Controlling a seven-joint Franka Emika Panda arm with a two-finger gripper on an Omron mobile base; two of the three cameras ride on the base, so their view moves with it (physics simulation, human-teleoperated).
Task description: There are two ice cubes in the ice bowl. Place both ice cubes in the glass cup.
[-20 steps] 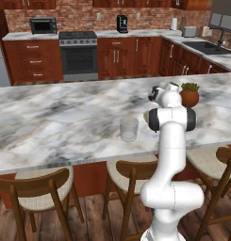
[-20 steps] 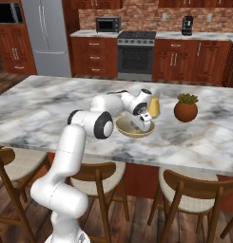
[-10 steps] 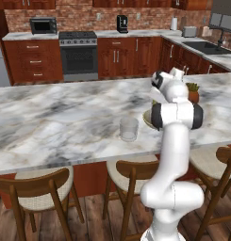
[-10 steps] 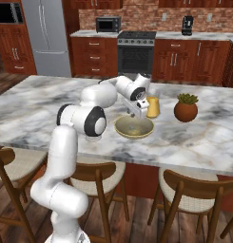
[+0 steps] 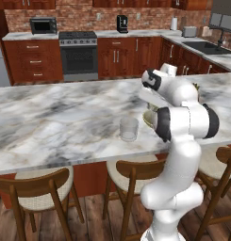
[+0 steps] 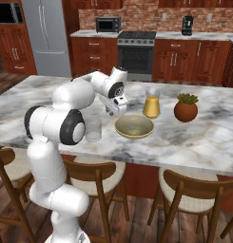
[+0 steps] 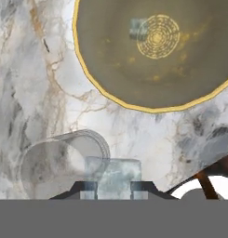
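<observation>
The dull yellow-olive ice bowl point(image 6: 134, 126) point(image 7: 152, 69) sits on the marble island, partly behind my arm in the left base view point(image 5: 147, 117). One pale ice cube point(image 7: 138, 29) lies inside it near the centre. The clear glass cup point(image 6: 93, 128) point(image 5: 128, 129) point(image 7: 64, 162) stands just left of the bowl. My gripper point(image 6: 119, 108) point(image 7: 114, 187) hovers above the counter between bowl and glass, shut on the other ice cube point(image 7: 113, 175), which shows as a pale block between the finger tips.
A yellow jug point(image 6: 151, 107) and a brown-orange pot with a green plant point(image 6: 185, 108) stand behind and to the right of the bowl. Wooden stools point(image 6: 189, 194) line the island's near edge. The marble top point(image 5: 51, 117) stretches wide to the left of the glass.
The gripper has lifted out of the bowl with an ice cube in it and has swung left toward the glass. Bowl and glass have not moved.
</observation>
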